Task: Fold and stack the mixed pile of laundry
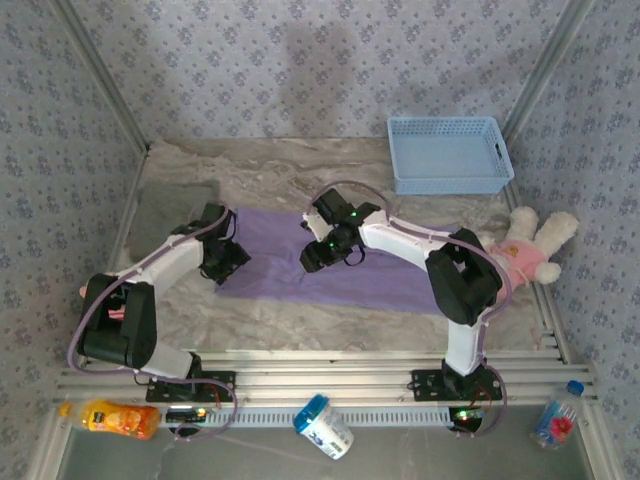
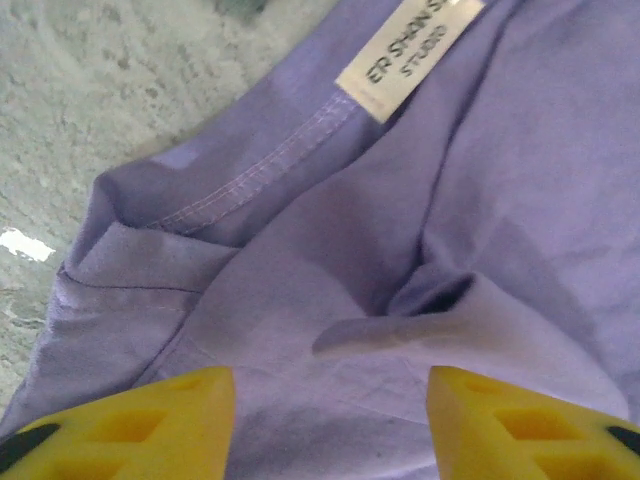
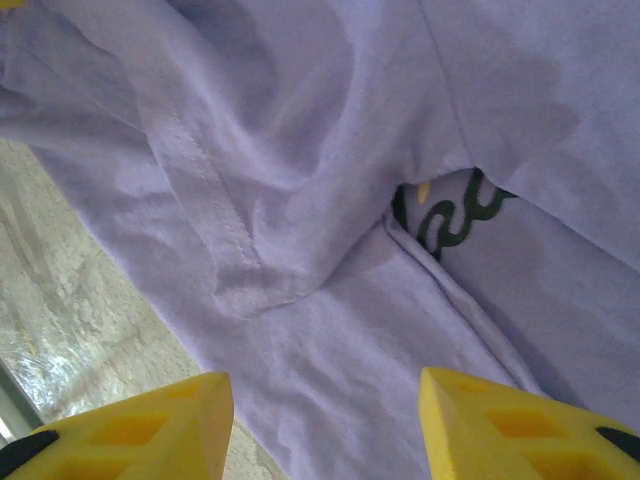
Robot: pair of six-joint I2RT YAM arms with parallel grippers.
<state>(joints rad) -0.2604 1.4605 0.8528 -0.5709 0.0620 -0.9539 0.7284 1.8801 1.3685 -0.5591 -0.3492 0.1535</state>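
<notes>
The lavender-purple T-shirt [image 1: 390, 275] lies spread flat across the middle of the table. My left gripper [image 1: 228, 262] hovers over its left end. In the left wrist view that gripper [image 2: 330, 385] is open just above the cloth, near the collar seam, a white neck label [image 2: 405, 55] and a raised fold [image 2: 470, 320]. My right gripper [image 1: 318, 258] is over the shirt's middle. In the right wrist view it [image 3: 325, 390] stands open above a hem at the shirt's edge, with dark lettering [image 3: 450, 215] peeking from a fold. A flat gray patch [image 1: 172, 210] at back left looks like the gray garment.
A light blue basket [image 1: 450, 155] stands at the back right. A pink-and-white plush toy [image 1: 525, 250] lies at the right edge. On the near rail sit an orange bottle [image 1: 120, 418], a white-and-blue container [image 1: 325, 428] and a small bottle [image 1: 555, 420].
</notes>
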